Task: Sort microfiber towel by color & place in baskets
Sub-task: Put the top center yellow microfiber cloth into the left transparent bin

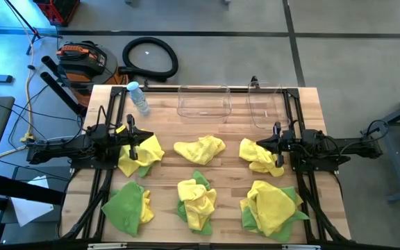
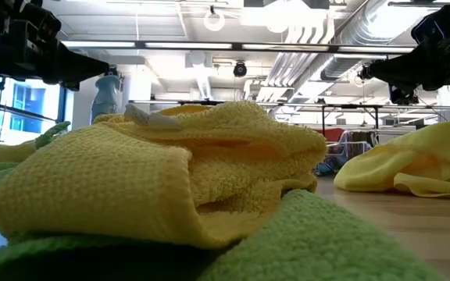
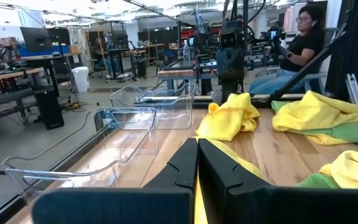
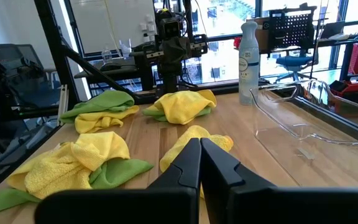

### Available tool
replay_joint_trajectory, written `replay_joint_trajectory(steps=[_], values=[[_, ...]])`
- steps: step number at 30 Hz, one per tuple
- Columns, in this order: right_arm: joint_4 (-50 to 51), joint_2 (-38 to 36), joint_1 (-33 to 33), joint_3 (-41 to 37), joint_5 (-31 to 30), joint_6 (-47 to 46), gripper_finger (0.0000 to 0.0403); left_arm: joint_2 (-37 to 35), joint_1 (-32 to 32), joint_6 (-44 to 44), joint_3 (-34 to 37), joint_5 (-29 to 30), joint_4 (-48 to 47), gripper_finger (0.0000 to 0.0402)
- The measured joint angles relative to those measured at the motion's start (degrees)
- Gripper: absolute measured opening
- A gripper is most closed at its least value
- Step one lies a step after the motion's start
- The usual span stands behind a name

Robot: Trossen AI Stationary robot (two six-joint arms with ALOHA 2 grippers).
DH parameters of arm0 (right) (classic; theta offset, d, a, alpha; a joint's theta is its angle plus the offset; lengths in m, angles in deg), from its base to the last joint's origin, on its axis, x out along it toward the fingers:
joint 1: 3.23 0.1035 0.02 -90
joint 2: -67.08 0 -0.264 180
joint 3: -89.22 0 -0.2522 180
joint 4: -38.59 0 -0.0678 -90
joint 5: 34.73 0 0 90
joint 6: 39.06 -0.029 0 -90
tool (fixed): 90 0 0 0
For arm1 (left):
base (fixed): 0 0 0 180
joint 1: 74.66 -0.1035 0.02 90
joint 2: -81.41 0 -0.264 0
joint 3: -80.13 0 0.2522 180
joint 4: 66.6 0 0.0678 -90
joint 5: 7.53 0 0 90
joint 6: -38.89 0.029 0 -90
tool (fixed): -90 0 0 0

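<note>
Left gripper point(image 1: 132, 140) is hovering mid-left over a yellow towel point(image 1: 146, 150), fingers point(image 3: 185, 168) pinched together, empty. Towels look light and floppy, so pinch a raised fold. Both bins point(image 1: 203, 102) at upper centre are sitting empty. Right gripper point(image 1: 278, 148) mid-right is likewise closed on nothing.

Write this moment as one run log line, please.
left gripper: shut, over yellow towel | right gripper: shut, over yellow towel | baskets: empty

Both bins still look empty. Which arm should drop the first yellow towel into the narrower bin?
Probably the right. The right gripper sits over a yellow towel just below the narrower bin. The left gripper is across the table.
</note>
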Motion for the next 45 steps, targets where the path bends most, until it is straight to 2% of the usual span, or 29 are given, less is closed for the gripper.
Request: replay_joint_trajectory(steps=[11, 16, 18, 21, 26, 30, 36, 45], values=[[0.0, 0.0, 0.0, 0.0, 0.0, 0.0, 0.0, 0.0, 0.0, -0.6, 0.0, 0.0, 0.6, 0.0], [0.0, 0.0, 0.0, 0.0, 0.0, 0.0, 0.0, 0.2, 0.1, -13.6, 0.0, -1.0, 7.0, 0.0], [0.0, 0.0, 0.0, 0.0, 0.0, 0.0, 0.0, 0.8, 0.1, -14.9, 0.0, -0.9, 11.8, 0.0], [0.0, 0.0, 0.0, 0.0, 0.0, 0.0, 0.0, 1.4, 0.1, -16.6, -1.4, 2.3, 15.5, 0.0], [0.0, 0.0, 0.0, 0.0, 0.0, 0.0, 0.0, 5.7, 0.0, -13.9, -9.5, 7.9, 14.6, 0.0], [0.0, 0.0, 0.0, 0.0, 0.0, 0.0, 0.0, 14.1, 0.0, -9.0, -20.0, 7.9, 6.4, 0.0], [0.0, 0.0, 0.0, 0.0, 0.0, 0.0, 0.0, 30.2, 0.1, -6.8, -36.7, 7.8, -8.1, 0.0], [0.0, 0.0, 0.0, 0.0, 0.0, 0.0, 0.0, 48.3, 0.1, -0.6, -52.7, 3.7, -17.8, 0.0006]])
